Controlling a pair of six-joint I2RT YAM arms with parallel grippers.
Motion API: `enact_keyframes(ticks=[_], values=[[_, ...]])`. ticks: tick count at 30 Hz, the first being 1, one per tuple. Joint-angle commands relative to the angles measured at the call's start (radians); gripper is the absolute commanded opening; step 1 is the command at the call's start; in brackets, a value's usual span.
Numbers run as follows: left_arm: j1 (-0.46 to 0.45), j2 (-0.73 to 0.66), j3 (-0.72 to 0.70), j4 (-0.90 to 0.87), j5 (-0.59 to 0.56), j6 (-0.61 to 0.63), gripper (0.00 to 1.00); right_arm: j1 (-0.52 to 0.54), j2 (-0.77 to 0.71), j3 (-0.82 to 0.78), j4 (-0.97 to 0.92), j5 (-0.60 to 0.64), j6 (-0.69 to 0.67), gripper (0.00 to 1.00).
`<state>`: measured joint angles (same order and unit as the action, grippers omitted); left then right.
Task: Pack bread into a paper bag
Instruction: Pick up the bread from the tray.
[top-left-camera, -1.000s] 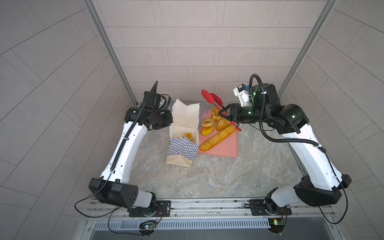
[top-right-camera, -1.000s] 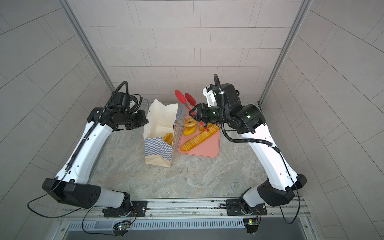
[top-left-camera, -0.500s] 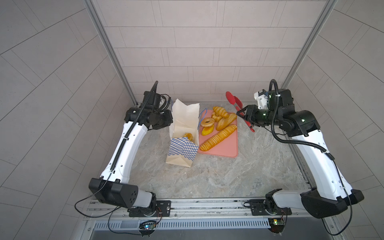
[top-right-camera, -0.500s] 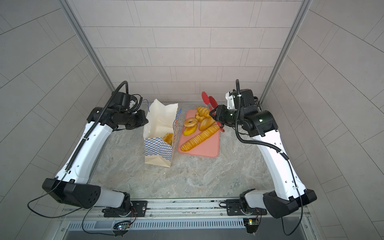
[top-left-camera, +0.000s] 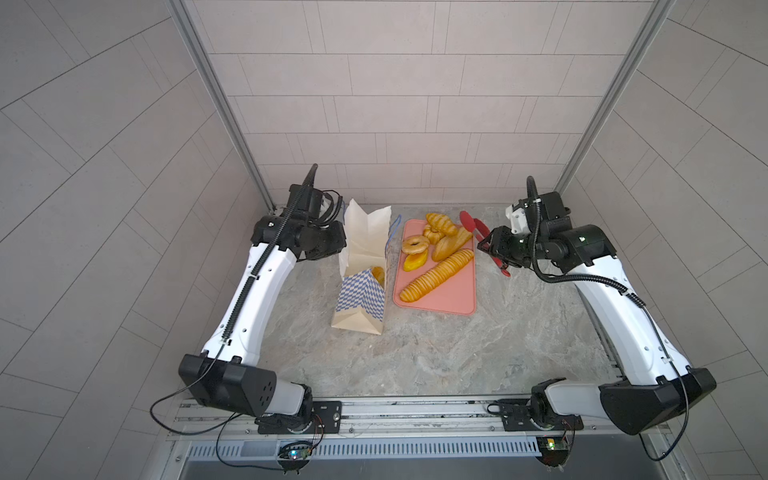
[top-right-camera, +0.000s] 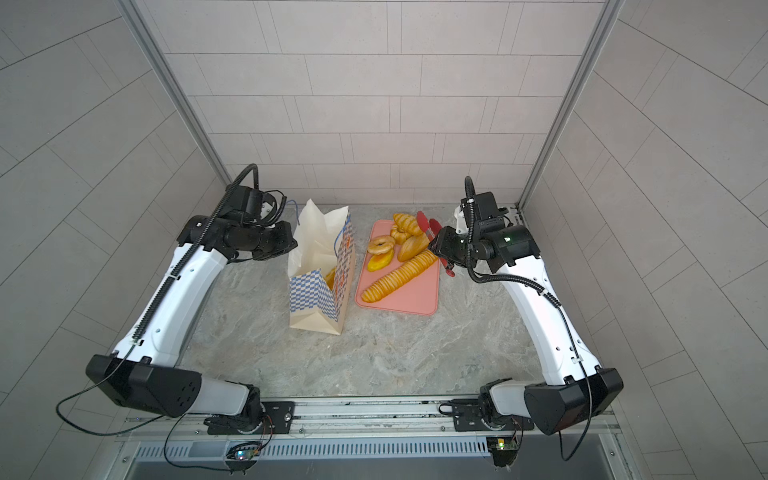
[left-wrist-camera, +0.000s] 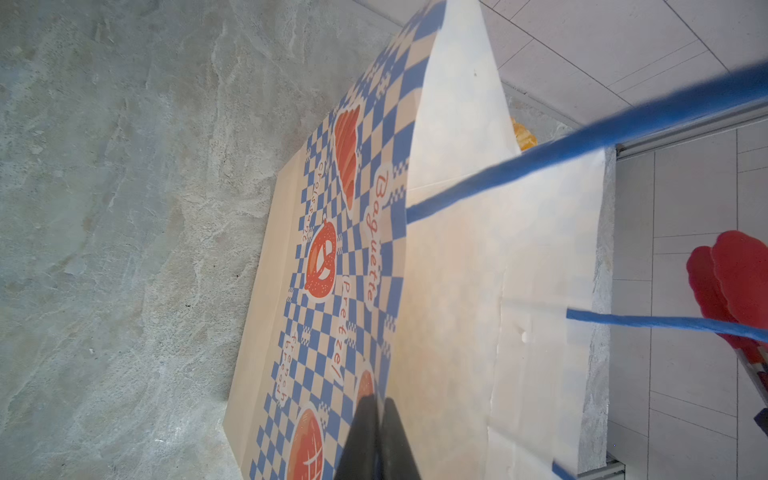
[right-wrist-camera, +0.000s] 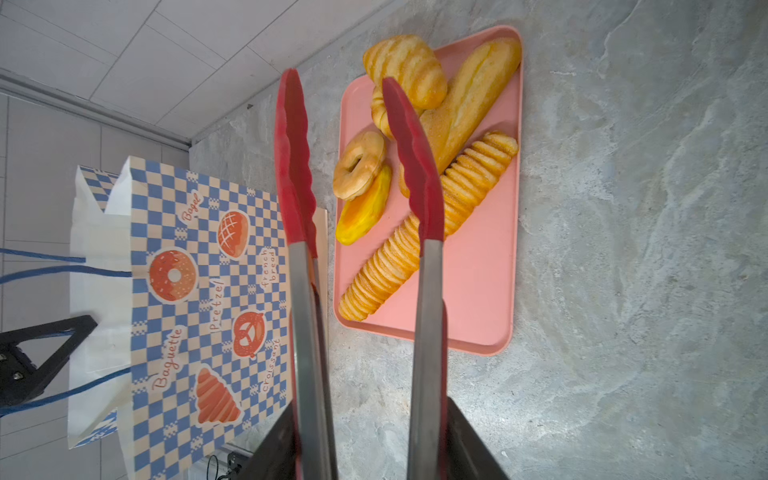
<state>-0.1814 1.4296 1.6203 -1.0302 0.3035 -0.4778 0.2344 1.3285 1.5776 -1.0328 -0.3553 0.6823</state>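
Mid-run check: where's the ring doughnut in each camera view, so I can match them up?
In both top views: ring doughnut on the pink tray, bag-side edge, far half.
Left wrist: not in it.
Right wrist: it shows between the two arms of the tongs.
Shared landmark: the paper bag, in all four views.

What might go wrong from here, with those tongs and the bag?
The long baguette is glossy; the red tongs would pinch only a short stretch, so it may tilt and slip out. The paper bag is pinched only at its rim by the left fingers; a nudge from the tongs might crumple or topple it.
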Motion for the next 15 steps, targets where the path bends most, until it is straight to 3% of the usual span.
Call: enact_keyframes(ticks=[1,15], values=[[0.008,-0.008,-0.018,0.026,0.007,0.011,0.0,-0.003,0.016,0.005,-0.007,0.04,-0.045,0.49],[0.025,0.024,-0.028,0.05,0.062,0.034,0.0,-0.002,0.146,0.107,-0.114,0.188,-0.188,0.49]])
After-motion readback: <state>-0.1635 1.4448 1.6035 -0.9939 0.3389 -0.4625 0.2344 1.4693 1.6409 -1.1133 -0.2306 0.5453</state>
